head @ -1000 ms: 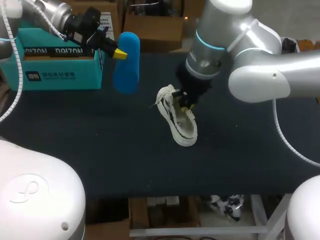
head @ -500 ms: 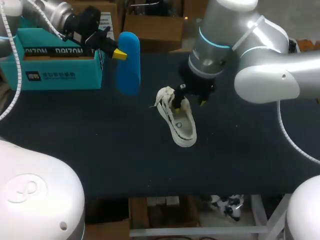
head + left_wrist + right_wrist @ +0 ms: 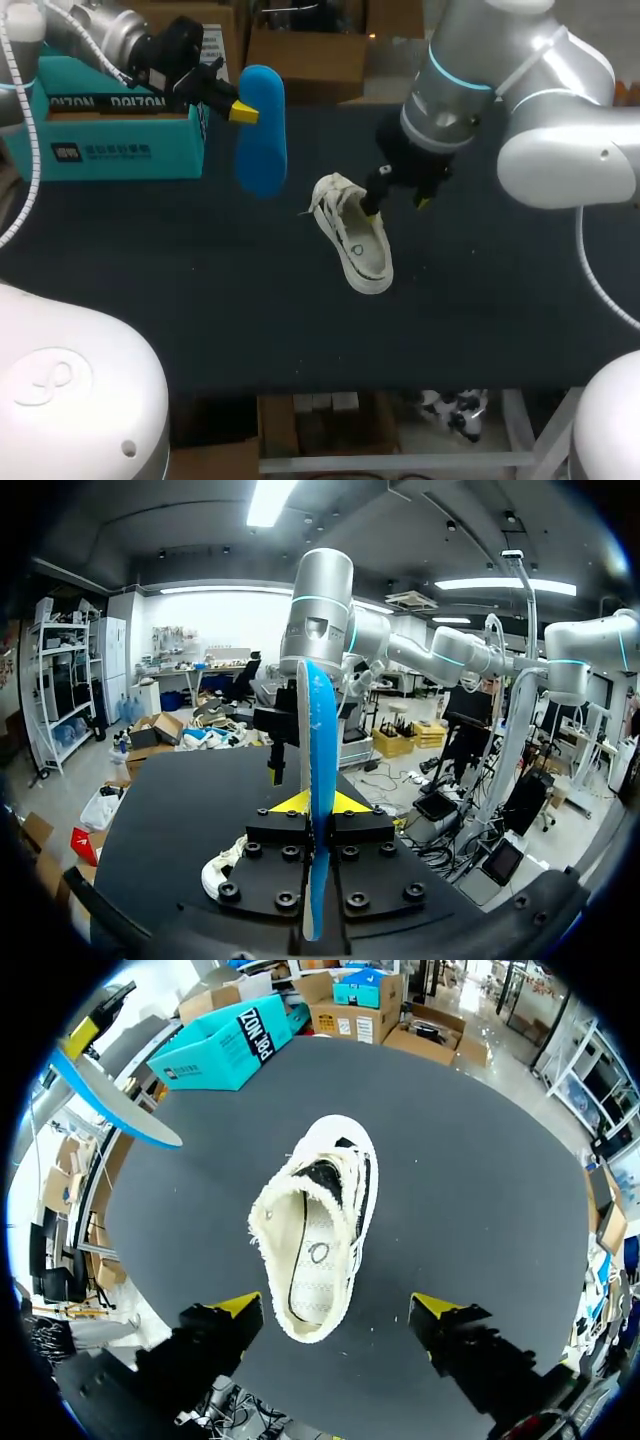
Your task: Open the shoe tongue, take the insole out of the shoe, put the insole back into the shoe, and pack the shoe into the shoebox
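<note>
left end effector grips the blue insole upright, clear of the table, near the teal shoebox; right end effector hangs released over the white shoe mid-table, perhaps ready to steady it.

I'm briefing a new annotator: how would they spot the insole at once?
Start at the teal shoebox on the table's far left. Beside it the left gripper holds the insole in the air. It alone is bright blue and flat; the shoe is white.
</note>
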{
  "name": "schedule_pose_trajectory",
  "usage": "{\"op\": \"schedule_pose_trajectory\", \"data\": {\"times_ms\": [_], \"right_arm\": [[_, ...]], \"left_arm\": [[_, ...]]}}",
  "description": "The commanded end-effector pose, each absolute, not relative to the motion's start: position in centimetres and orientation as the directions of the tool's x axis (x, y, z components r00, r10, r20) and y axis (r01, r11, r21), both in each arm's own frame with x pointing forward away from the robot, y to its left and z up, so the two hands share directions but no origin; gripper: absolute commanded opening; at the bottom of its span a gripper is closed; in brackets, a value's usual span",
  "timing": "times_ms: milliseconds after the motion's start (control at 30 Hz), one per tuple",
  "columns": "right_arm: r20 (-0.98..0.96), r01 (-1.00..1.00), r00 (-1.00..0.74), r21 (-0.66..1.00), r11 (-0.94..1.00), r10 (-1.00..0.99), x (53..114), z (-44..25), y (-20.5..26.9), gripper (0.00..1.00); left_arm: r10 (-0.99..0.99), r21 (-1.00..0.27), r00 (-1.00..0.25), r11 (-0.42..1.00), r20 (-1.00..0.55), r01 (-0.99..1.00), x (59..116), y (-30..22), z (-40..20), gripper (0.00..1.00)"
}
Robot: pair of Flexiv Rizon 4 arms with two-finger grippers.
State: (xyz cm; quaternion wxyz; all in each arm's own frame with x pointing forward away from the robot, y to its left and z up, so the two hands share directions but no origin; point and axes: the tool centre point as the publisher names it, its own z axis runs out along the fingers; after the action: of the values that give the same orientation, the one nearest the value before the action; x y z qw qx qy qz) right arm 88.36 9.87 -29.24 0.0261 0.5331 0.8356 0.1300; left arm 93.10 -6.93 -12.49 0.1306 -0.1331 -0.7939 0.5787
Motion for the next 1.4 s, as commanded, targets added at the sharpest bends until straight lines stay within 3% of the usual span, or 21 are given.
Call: {"op": "schedule_pose_trajectory", "data": {"times_ms": [33, 200, 400, 833, 1100, 1400], "right_arm": [[0.093, 0.885, -0.43, 0.243, 0.398, 0.898, 88.4, -29.2, 9.9, 1.0], [0.17, 0.923, -0.372, 0.169, 0.344, 0.913, 88.4, -28.1, 8.0, 1.0], [0.382, 0.996, -0.084, 0.003, 0.09, 0.92, 87.3, -27.4, 5.4, 1.0], [0.349, 0.997, -0.066, -0.024, 0.079, 0.935, 86.5, -27.4, 5.3, 1.0], [0.536, 0.928, 0.317, -0.344, -0.141, 0.782, 86.1, -26.7, 5.9, 1.0], [0.518, 0.921, 0.33, -0.36, -0.148, 0.789, 85.2, -26.4, 6.0, 1.0]], "left_arm": [[0.344, -0.955, -0.938, 0.29, 0.046, 0.059, 92.2, -7.2, -12.8, 0.0], [0.301, -0.958, -0.954, 0.275, 0.012, 0.075, 89.3, -9.2, -13.7, 0.0], [0.236, -0.956, -0.972, 0.281, -0.013, 0.081, 87.0, -11.3, -13.4, 0.0], [0.24, -0.972, -0.971, 0.229, 0.004, 0.053, 85.1, -13.7, -13.1, 0.0], [0.243, -0.979, -0.97, 0.199, 0.0, 0.05, 84.8, -15.4, -13.2, 0.0], [0.295, -0.99, -0.948, 0.108, 0.119, -0.09, 83.7, -14.9, -12.3, 0.0]]}}
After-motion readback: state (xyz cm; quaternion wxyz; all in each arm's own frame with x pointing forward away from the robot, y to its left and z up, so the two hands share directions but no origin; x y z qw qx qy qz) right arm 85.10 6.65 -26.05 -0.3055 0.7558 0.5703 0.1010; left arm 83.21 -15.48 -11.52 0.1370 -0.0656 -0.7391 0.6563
